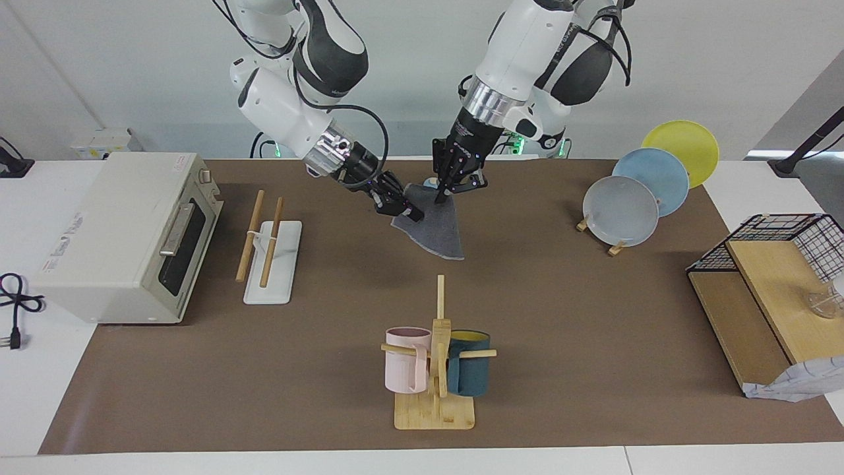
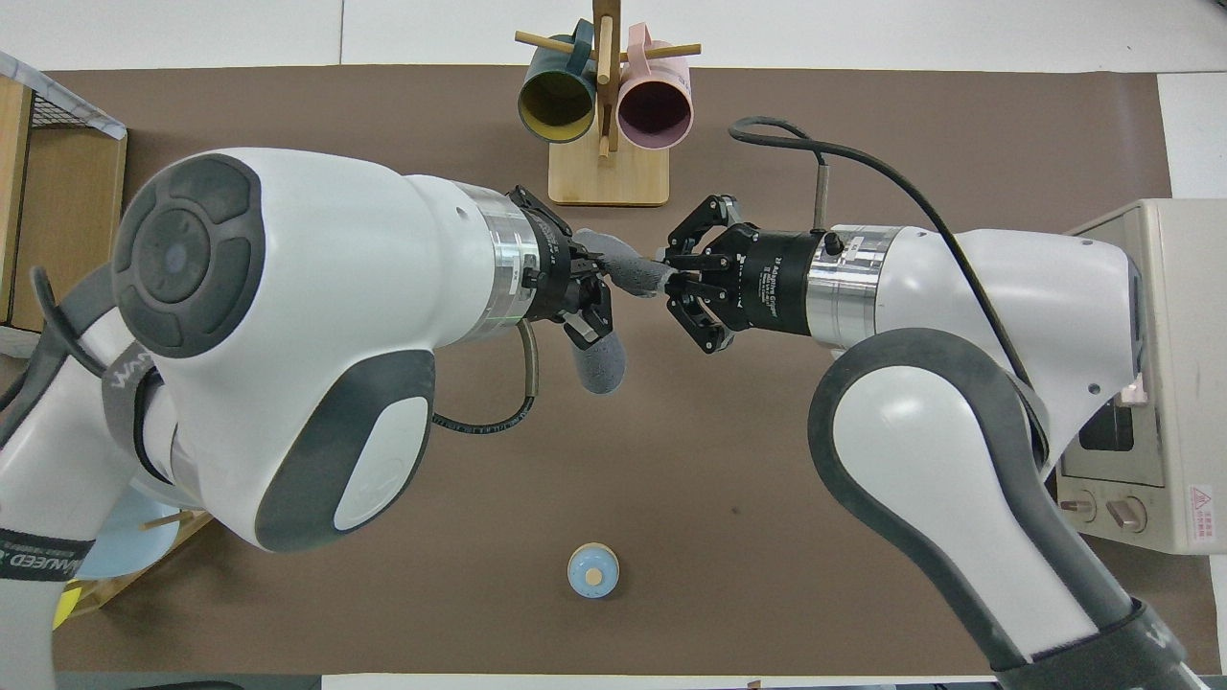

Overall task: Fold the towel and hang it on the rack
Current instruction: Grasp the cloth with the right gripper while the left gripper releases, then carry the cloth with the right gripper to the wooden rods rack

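Near the robots' edge of the tabletop (image 1: 560,310), mid-length, both hands hold the towel (image 1: 435,227) aloft: left hand (image 1: 443,192) and right hand (image 1: 403,210) each pinch its upper part, likely to pass it from left to right. The rack (image 1: 271,260) waits toward the right arm's end.

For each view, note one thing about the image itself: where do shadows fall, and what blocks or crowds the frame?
Facing view: soft, even light; a faint shadow lies on the mat under the towel held up by the left gripper and right gripper; the rack is unobstructed. Overhead view: the two arms fill most of the frame, hiding the rack and most of the towel.
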Tool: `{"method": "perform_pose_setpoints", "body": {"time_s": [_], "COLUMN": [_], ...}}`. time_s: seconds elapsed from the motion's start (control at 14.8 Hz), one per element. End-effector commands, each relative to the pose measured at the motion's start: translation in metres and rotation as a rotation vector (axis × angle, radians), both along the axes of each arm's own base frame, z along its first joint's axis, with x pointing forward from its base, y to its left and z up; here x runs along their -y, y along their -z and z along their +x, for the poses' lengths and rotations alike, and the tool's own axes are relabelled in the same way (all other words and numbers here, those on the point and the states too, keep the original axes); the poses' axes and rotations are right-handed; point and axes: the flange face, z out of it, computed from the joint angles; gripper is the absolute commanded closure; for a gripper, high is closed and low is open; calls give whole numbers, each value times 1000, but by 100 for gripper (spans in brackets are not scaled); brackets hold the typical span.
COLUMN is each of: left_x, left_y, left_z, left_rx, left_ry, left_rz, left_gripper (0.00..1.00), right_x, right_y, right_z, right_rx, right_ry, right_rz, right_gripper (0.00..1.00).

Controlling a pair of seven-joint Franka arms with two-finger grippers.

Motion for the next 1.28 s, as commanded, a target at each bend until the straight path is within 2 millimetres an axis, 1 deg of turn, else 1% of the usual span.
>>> {"method": "perform_pose_setpoints", "body": {"time_s": [0.0,0.07,0.13,0.27,0.34,0.47,0.54,0.61,0.67,0.81,0.88,0.94,1.08,1.21], "left_x": [0,0,0,-2,-4,-9,-13,-19,-25,-45,-55,-68,-100,-130], "left_y": [3,4,3,7,8,8,13,15,21,33,34,38,40,47], "left_z": [-4,-7,-9,-8,-7,-6,-6,-5,-4,1,5,12,29,42], "left_rx": [17,26,47,50,50,60,63,72,78,96,114,130,171,200], "left_ry": [-3,3,11,18,27,55,75,96,122,191,234,285,399,505], "left_rz": [25,38,64,82,89,101,114,127,142,182,199,219,262,300], "left_gripper": [100,34,0,0,0,0,0,0,0,0,0,0,0,0], "right_x": [0,1,1,1,2,3,8,17,29,56,71,88,109,132], "right_y": [0,0,0,1,3,14,20,24,27,35,37,39,43,46], "right_z": [3,3,3,2,0,-7,-10,-9,-7,-2,1,4,7,10], "right_rx": [16,16,16,28,57,158,198,236,279,336,369,401,448,477], "right_ry": [-6,-5,-5,-20,-55,-227,-325,-424,-516,-643,-701,-762,-895,-1011], "right_rz": [15,15,15,0,-21,-153,-236,-317,-385,-454,-482,-515,-592,-681], "right_gripper": [100,100,100,100,100,100,100,100,100,100,100,100,100,100]}}
